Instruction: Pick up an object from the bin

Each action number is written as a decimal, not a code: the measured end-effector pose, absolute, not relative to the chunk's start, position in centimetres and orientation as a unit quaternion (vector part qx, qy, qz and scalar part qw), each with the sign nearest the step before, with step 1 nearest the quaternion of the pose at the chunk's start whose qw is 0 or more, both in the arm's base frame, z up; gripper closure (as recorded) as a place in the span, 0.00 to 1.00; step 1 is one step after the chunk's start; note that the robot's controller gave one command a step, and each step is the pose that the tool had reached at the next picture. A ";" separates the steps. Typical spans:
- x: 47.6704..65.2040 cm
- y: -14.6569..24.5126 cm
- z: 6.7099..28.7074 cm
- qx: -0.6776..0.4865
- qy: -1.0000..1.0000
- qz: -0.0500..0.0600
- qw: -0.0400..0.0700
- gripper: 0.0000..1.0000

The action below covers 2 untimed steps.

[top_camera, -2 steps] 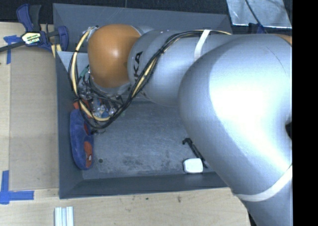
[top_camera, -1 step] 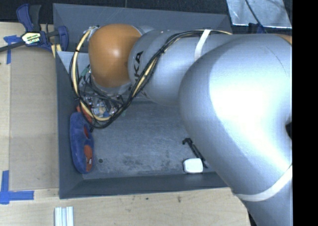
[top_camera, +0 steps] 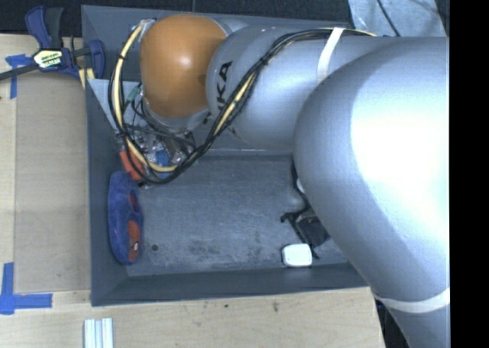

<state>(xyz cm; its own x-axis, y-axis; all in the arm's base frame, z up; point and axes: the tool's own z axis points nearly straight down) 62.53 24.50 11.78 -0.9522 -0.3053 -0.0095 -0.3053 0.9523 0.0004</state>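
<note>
The jaws are being held near a blue-and-orange soft thing (top_camera: 122,218) by the bin's (top_camera: 229,209) left wall; their state cannot be told.

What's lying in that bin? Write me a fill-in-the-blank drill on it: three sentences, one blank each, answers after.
1. The long soft thing along the left wall of the bin is mostly ____, with orange patches.
2. The small block by the wall at the view's bottom is ____.
3. The domed cover on the arm's wrist hangs over the bin's ____ half.

Missing words: blue; white; left.
</note>
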 end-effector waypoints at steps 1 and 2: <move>62.6 24.5 12.2 -0.154 0.988 0.001 0.003 1.00; 62.8 24.6 16.6 -0.153 0.988 0.001 0.005 1.00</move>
